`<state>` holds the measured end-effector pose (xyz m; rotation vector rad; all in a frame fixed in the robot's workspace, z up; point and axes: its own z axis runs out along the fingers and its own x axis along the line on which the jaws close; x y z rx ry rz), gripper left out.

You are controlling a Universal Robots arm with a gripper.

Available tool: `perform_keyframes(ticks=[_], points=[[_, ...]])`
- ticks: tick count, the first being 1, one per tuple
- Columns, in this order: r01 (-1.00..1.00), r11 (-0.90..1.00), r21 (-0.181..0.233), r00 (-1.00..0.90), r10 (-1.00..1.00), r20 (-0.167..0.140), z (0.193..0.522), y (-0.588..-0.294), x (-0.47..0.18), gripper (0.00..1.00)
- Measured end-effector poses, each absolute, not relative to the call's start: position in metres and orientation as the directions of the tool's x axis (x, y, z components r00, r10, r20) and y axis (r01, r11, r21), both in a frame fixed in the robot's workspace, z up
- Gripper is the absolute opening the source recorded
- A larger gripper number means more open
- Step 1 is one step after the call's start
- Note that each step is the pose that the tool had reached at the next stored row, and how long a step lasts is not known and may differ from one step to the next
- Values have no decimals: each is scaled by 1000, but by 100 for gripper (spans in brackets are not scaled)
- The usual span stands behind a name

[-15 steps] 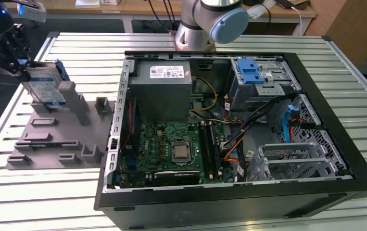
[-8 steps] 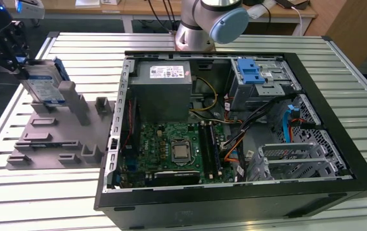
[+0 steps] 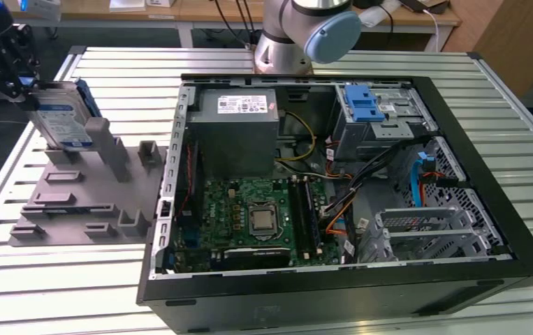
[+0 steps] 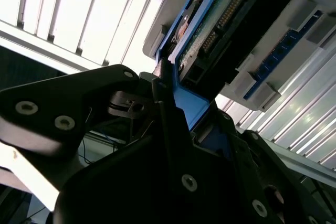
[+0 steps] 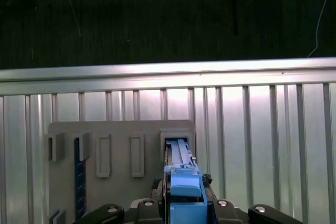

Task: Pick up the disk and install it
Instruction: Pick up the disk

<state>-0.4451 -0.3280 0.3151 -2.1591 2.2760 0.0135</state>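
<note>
**Gripper point(image 3: 22, 82) clamped on the disk point(image 3: 61, 118) at the grey fixture point(image 3: 89, 202)**

Your gripper sits at the exterior view's far left, off to the side of the open computer case point(image 3: 490, 202), and its fingers are closed on the upper end of the disk. In the second wrist view you can see the black fingers point(image 4: 163, 98) pressed against the blue carrier rail, with the disk's green circuit board point(image 4: 220, 14) facing the camera. In the first wrist view the blue end tab of the disk point(image 5: 184, 184) sits between the two sides of the gripper point(image 5: 184, 205).

You have the disk standing on edge, tilted slightly, with its white-and-blue label turned toward the exterior camera. Its lower end meets a slot at one end of the fixture point(image 5: 121, 135). You cannot tell from these views whether it rests in that slot or hangs just clear of it.

The fixture lies flat on the slatted metal table point(image 3: 61, 293), just beside the case on the exterior view's left. Inside the case you can see the motherboard point(image 3: 247, 216), the grey power supply point(image 3: 238, 132) above it, and the metal drive cage point(image 3: 378, 129) with its blue latch point(image 3: 364, 105) toward the exterior view's right. The disk is well apart from that cage, with the power supply between them. The arm's base point(image 3: 285, 42) stands behind the case.
</note>
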Motion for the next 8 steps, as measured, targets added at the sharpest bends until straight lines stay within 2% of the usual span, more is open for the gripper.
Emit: perform_keyframes(ticks=[8], points=[[-999,53,3,-53,-999,-9,325,-328,-445,36]])
